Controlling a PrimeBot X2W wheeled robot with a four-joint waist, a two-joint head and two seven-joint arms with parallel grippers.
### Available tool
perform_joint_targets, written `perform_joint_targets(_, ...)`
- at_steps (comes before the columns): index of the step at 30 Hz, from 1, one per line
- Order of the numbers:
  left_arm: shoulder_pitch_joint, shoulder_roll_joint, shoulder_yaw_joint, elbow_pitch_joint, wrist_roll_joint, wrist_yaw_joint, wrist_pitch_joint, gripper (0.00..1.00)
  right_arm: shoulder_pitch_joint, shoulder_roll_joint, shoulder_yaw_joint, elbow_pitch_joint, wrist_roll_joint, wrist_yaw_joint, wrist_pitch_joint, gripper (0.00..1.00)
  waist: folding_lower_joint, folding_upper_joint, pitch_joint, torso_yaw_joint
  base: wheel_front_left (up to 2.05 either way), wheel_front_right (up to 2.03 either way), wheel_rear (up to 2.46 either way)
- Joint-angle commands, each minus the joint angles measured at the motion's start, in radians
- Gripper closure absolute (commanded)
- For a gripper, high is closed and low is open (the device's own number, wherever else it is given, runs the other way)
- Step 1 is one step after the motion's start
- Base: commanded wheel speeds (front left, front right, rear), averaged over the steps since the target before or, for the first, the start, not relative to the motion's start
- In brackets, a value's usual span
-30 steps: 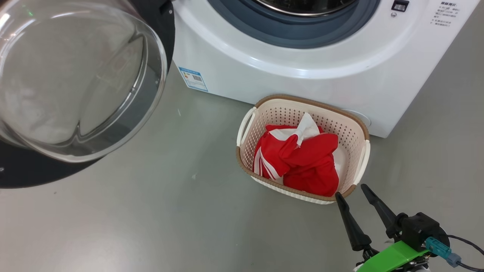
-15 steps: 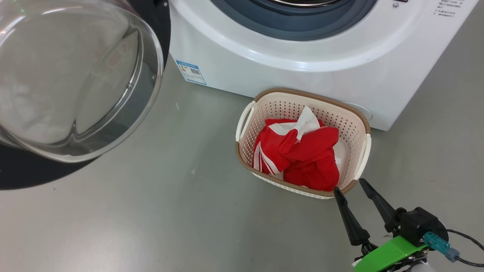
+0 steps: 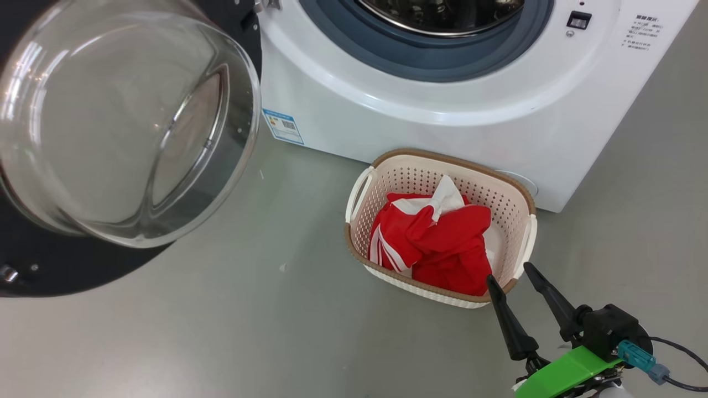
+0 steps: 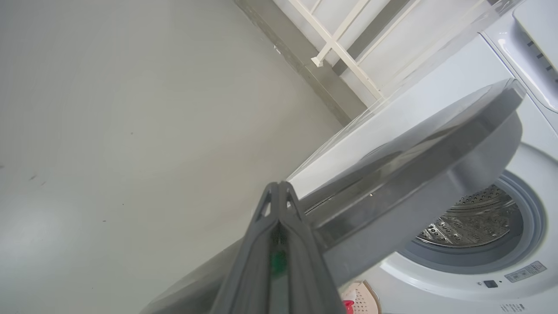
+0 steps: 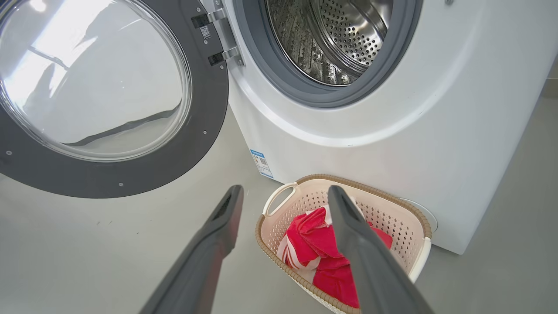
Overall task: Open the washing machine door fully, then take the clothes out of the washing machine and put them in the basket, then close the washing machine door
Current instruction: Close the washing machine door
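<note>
Red clothes (image 3: 442, 243) lie bunched in the basket (image 3: 442, 157), which stands on the floor (image 3: 232, 331) against the washer (image 3: 387, 121), near its lower right corner. The door (image 3: 127, 138) hangs wide open at the left. The right gripper (image 3: 509, 273) hovers at the basket's near rim, fingers spread, holding nothing. A blue sticker (image 3: 283, 126) with a code square sits at the washer's lower left corner, and small print (image 3: 641, 30) sits at its upper right; neither can be read.

Left wrist view: the left gripper (image 4: 279, 187) is pressed shut and empty, just beside the door's outer edge; whether it touches, I cannot tell. The steel drum (image 4: 471, 222) shows beyond.

Right wrist view: the drum looks empty, so closing seems all that is left. A code tag (image 5: 205, 31) by the hinge (image 5: 218, 17) is too small to read. The door should swing stiffly as one heavy piece. Its glass (image 5: 96, 78) is probably slick and breakable, so push on the black rim (image 5: 130, 179), far from the hinge.
</note>
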Motion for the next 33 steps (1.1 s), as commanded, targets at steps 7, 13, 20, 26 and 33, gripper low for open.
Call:
perform_joint_targets(7, 0.082, 0.054, -0.013, -0.130, -0.074, -0.007, 0.083, 1.00, 0.014, 0.010, 0.021, -0.020, 0.005, 0.005, -0.006, 0.00, 0.0000, 0.0000, -0.035, 0.001, 0.00, 0.00, 0.00)
perform_joint_targets(13, 0.142, 0.062, -0.032, -0.249, -0.143, -0.007, 0.139, 1.00, 0.020, 0.017, 0.023, -0.021, 0.007, 0.005, -0.006, 0.00, 0.0000, 0.0000, -0.049, -0.002, 0.00, 0.00, 0.00)
perform_joint_targets(20, 0.208, 0.076, -0.063, -0.400, -0.213, -0.007, 0.196, 1.00, 0.032, 0.023, 0.026, -0.021, 0.013, 0.005, -0.006, 0.00, 0.0000, 0.0000, -0.071, -0.007, 0.00, 0.00, 0.00)
perform_joint_targets(26, 0.252, 0.085, -0.087, -0.525, -0.250, -0.007, 0.205, 1.00, 0.034, 0.025, 0.023, -0.025, 0.015, 0.005, -0.006, 0.00, 0.0000, 0.0000, -0.078, -0.019, 0.00, 0.00, 0.00)
perform_joint_targets(33, 0.273, 0.070, -0.128, -0.663, -0.285, -0.007, 0.190, 1.00, 0.036, 0.028, 0.017, -0.029, 0.013, 0.005, -0.006, 0.00, 0.0000, 0.0000, -0.076, -0.038, 0.00, 0.00, 0.00)
